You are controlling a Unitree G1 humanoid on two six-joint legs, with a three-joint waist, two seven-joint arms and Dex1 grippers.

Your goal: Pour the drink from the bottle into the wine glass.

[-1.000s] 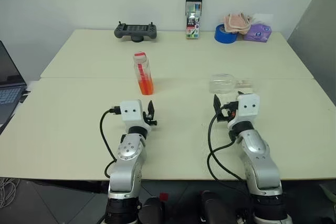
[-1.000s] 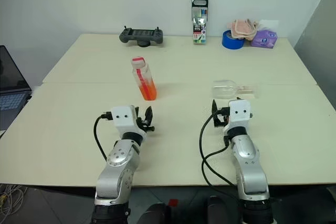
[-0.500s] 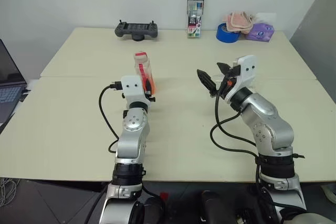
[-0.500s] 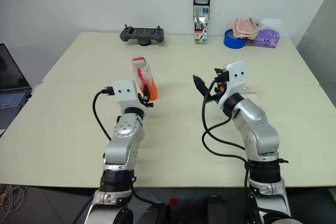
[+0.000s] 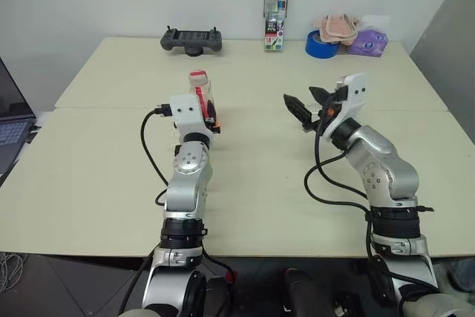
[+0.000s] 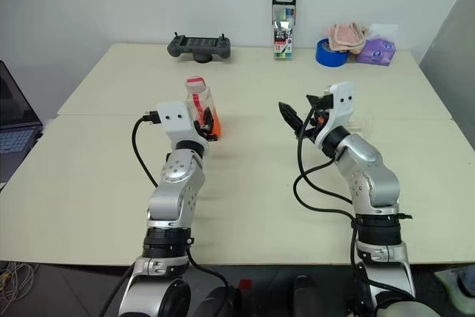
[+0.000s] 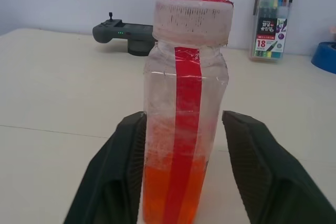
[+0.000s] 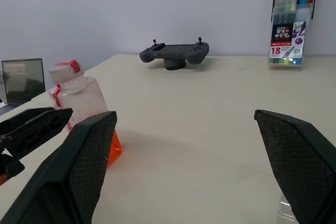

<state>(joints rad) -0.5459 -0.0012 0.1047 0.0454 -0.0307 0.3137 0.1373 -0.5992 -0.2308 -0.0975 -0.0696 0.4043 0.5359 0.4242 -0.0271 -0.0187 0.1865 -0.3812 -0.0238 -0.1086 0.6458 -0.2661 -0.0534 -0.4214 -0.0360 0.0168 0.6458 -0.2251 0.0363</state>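
Bottle (image 7: 185, 114): capped, upright on table (image 5: 111, 154), between left gripper (image 7: 184, 182) fingers, jaws parted, not yet clamped.
Right gripper (image 5: 306, 103): wide open, empty.
Remaining: grasp, uncap, pour.

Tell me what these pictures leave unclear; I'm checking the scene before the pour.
Clear stemmed wine glass: head views, the right hand covers it; right wrist view, the corner cuts it to a sliver.
Small clear squarish plastic bottle, base: left wrist view, lower edge cuts it off; head views, the left hand blocks it.
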